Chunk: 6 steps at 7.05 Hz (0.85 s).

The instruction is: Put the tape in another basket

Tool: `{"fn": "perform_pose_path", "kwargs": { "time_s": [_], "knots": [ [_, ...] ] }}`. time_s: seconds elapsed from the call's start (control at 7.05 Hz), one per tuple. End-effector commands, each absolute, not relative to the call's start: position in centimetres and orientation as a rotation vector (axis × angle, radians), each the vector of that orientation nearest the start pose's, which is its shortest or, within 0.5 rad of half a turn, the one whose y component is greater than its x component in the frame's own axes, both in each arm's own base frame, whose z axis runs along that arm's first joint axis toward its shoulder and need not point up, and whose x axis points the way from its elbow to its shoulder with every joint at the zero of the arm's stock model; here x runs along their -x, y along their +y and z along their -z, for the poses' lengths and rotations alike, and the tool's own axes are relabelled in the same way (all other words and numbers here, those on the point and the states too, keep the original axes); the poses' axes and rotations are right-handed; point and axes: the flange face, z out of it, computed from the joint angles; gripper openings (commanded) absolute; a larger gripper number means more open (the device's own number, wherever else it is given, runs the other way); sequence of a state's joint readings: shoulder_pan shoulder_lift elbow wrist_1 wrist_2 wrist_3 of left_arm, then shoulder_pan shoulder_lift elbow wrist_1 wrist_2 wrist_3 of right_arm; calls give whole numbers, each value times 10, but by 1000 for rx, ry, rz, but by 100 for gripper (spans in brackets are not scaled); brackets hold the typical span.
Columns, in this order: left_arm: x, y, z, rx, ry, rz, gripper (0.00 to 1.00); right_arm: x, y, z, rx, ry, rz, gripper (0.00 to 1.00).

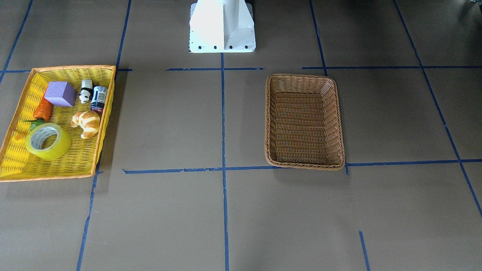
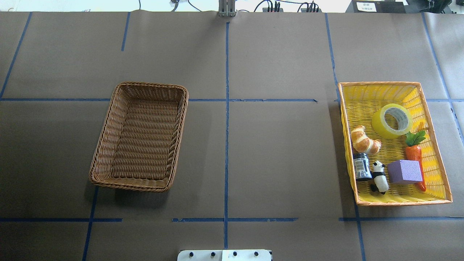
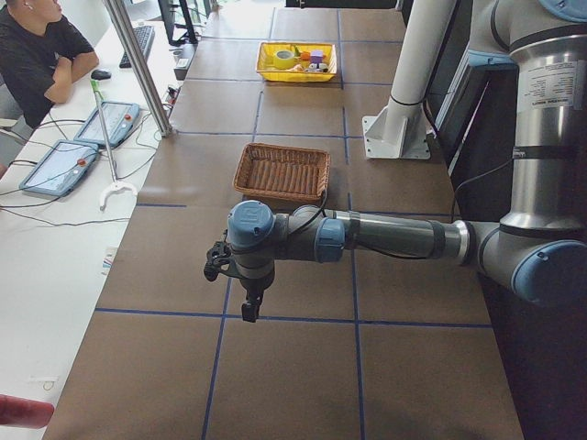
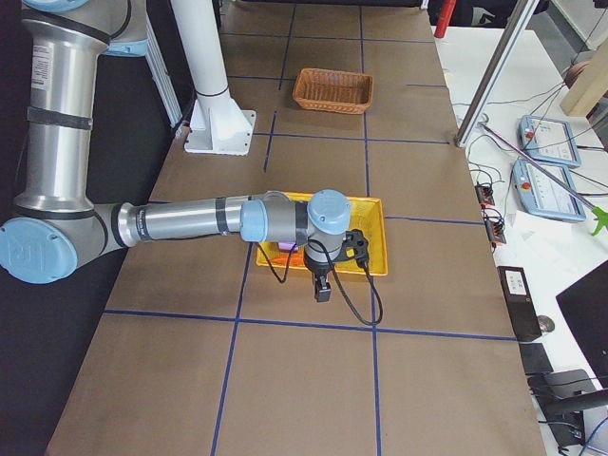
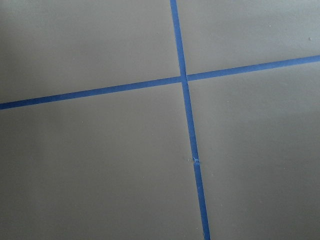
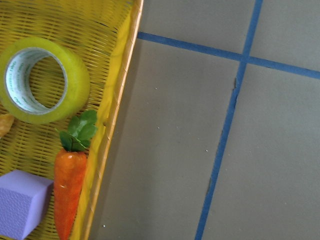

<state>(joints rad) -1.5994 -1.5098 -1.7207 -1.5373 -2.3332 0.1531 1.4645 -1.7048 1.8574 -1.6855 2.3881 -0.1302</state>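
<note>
Zero steps done, seemingly. See the tape (image 2: 380,124) inside the yellow tray (image 2: 380,84), and the basket (image 2: 152,85) well apart from that tray. Cannot tell spread or pressed together for the right tool (image 4: 322,293) near the tray, nor the left tool (image 3: 249,312) far from it. Remaining: grasp, carry, release

Item 1: wide roll of translucent yellow packing tape (image 2: 380,125) with a white-grey printed cardboard core. It lies inside a bright yellow woven tray (image 6: 118,95), opening upward and somewhat tilted. It is near the right pincer (image 4: 323,288), off to one side of it rather than beneath it.

Item 2: rectangular brown woven wicker basket (image 2: 108,145) with rounded corners and raised sides. It sits upright, mouth up, farther along the table than the left pincer (image 3: 249,310) and well apart from the right pincer.
</note>
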Motion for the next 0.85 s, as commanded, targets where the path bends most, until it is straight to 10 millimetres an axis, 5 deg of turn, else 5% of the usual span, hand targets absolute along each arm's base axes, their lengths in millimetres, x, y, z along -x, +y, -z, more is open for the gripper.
{"fn": "perform_pose_path", "kwargs": {
  "time_s": [0.0,0.28,0.43,0.71],
  "knots": [
    [76,-469,-613,-101,779,-45,100,33,-476,-549,-34,-826,229,100],
    [76,-472,-614,-133,770,-49,100,98,-512,-514,-16,-802,247,100],
    [76,-473,-615,-132,771,-44,100,122,-528,-515,-39,-782,251,99],
    [76,-473,-611,-137,772,-47,100,149,-536,-569,-104,-832,123,97]
  ]
}}
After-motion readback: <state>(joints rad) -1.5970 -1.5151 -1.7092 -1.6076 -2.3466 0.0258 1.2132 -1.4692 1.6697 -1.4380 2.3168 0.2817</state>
